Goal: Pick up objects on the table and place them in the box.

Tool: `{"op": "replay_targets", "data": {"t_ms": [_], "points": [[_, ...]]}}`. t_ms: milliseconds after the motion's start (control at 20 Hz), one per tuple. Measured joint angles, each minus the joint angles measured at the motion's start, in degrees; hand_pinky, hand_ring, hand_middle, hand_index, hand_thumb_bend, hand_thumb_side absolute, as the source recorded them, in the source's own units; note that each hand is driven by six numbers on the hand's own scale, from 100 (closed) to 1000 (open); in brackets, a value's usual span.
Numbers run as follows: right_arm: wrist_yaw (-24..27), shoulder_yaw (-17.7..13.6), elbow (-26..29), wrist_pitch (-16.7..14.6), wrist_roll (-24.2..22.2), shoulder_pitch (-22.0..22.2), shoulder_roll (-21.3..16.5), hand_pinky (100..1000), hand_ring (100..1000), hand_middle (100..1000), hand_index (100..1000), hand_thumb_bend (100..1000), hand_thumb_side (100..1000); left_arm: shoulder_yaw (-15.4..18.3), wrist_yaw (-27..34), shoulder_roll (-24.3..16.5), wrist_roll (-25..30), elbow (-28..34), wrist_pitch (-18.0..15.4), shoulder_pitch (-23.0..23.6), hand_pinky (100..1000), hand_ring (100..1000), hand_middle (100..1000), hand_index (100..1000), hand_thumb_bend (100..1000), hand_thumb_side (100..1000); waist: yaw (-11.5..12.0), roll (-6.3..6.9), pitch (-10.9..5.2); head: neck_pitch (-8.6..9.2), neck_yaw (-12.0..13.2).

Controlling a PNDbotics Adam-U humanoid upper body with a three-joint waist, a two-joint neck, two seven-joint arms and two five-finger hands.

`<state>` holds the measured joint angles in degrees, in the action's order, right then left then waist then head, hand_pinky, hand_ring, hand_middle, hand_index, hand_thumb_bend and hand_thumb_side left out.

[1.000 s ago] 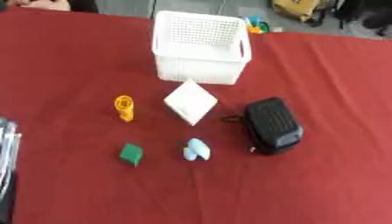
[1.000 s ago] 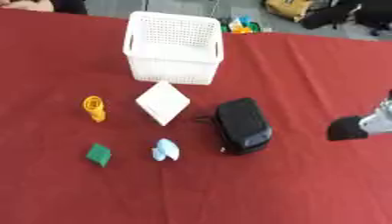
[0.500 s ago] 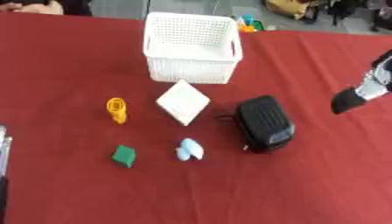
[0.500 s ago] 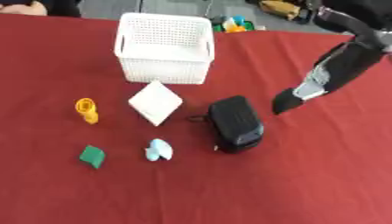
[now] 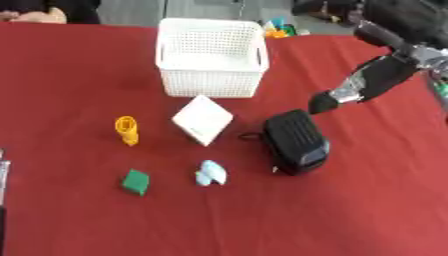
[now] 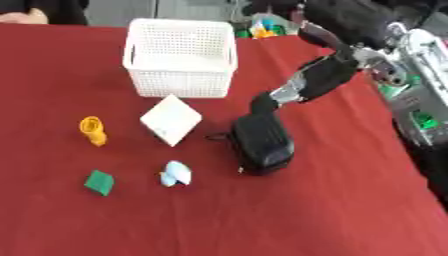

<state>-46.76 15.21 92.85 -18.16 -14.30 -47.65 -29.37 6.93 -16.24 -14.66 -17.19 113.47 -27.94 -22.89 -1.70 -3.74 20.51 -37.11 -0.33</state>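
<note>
R hand (image 6: 284, 95) now lower, nearer black pouch (image 6: 260, 144), fingers' state unclear, objs unmoved by basket (image 5: 213, 56)

Red-covered table (image 5: 70, 70); grey floor (image 5: 201, 7) beyond.

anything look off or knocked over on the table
Nothing stands out. The white basket sits upright, and the white square, black case, orange piece, green block and pale blue item lie apart, unspilled, on the red cloth.

Stereo head views, downward, overlapping table (image 5: 79, 70)
</note>
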Motion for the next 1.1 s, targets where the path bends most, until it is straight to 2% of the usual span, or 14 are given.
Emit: {"op": "replay_targets", "data": {"t_ms": [50,100,250,300,500,850,1050,1100], "points": [[-1.10,0.01,-0.52,-0.08,0.23,0.00,0.85,931,921,893,900,983,1000,0.00,0.07,0.15,0.08,0.00,0.01,0.00,589,540,526,725,112,896,0.01,0.00,0.00,0.11,-0.08],[-1.99,0.01,-1.00,-0.20,0.63,0.04,1.54,940,928,902,926,990,960,0.00,0.10,0.17,0.15,0.00,0.04,0.00,588,540,526,725,113,895,0.03,0.00,0.00,0.21,-0.15],[-2.79,-0.02,-2.66,0.10,1.61,0.64,4.29,937,930,907,934,988,961,-0.01,0.15,0.18,0.30,0.00,0.05,0.00,588,540,526,725,113,895,0.11,0.00,-0.23,0.39,-0.35],[-2.81,-0.04,-3.06,0.52,1.69,0.82,5.35,928,930,900,934,958,1000,-0.02,0.17,0.19,0.36,0.00,0.08,-0.01,588,555,527,725,114,895,0.18,0.00,-0.33,0.39,-0.39],[-4.34,-1.26,-3.30,4.04,1.90,1.55,9.23,908,918,881,938,970,1000,-0.08,0.40,0.23,0.57,0.00,0.17,-0.02,588,557,527,724,117,895,0.44,-0.26,-0.84,0.34,-0.85],[-19.28,-6.00,-2.15,10.70,-0.53,6.25,17.45,892,915,870,940,965,1000,-0.47,1.24,0.68,0.97,0.00,0.24,-0.67,587,557,526,724,122,898,0.89,-0.69,-1.36,-0.21,-1.96],[-23.34,-8.13,-0.96,12.99,-2.06,8.40,21.49,894,918,871,951,958,1000,-0.74,1.58,0.70,1.17,0.00,0.33,-0.85,586,557,526,724,122,898,1.38,-1.19,-1.36,-0.07,-1.96],[-23.75,-8.48,-0.53,13.42,-2.50,8.68,22.24,894,922,872,951,985,1000,-0.75,1.66,0.70,1.26,0.00,0.33,-0.88,586,557,526,724,122,899,1.39,-1.22,-1.36,-0.06,-1.92]]}}
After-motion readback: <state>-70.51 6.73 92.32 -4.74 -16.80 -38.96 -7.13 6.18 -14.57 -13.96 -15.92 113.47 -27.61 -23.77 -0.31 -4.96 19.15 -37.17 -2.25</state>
